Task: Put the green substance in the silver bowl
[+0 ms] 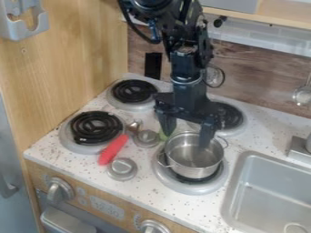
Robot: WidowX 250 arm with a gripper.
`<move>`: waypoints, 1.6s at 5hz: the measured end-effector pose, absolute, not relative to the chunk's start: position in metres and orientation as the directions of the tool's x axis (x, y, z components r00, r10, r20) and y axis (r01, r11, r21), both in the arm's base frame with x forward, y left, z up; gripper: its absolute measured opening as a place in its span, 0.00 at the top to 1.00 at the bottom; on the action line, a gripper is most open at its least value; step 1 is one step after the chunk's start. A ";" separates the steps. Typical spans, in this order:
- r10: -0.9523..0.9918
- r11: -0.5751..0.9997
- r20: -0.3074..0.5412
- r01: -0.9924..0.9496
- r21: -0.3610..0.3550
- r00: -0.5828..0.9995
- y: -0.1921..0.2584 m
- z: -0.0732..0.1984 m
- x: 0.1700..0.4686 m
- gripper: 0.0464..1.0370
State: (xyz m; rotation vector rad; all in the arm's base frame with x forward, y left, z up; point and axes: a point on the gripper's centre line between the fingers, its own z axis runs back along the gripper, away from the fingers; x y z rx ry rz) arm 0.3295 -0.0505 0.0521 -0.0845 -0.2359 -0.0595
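Green substance (163,136), mostly hidden by a gripper finger, sits on the bench (141,169) at the bowl's (191,170) 10 o'clock, just beside or behind its rim; contact between them cannot be told. The gripper (186,141) hangs with fingers spread, one in front of the green piece, the other over the bowl's 2 o'clock side. Likely light and soft, the piece would probably squash under a hard squeeze and might slip if pinched at an edge. Its middle looks the safest hold, taken low with gentle, even pressure, though its full shape is hard to judge.
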 end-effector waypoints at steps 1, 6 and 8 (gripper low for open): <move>-0.049 0.995 0.209 0.066 -0.078 0.977 -0.051 0.044 0.326 0.04; 0.114 0.993 0.248 -0.104 -0.054 0.962 0.016 0.031 0.431 0.04; 0.112 0.994 0.206 -0.107 -0.033 0.972 0.020 0.003 0.450 0.04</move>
